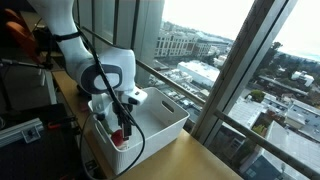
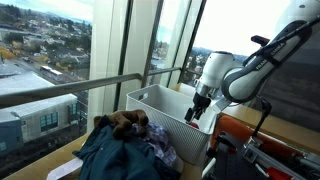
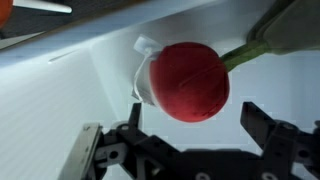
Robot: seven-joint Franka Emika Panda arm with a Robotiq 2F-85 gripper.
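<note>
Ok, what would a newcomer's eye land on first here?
A round red thing with a green stem, filling the wrist view just ahead of the open pincer. Next, the white bin that the arm reaches into, and the heap of dark clothes beside it.

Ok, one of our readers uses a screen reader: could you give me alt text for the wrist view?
The open gripper faces a round red object on a green stem, its jaws wide apart below it. Pale walls of a white bin fill the background.
</note>
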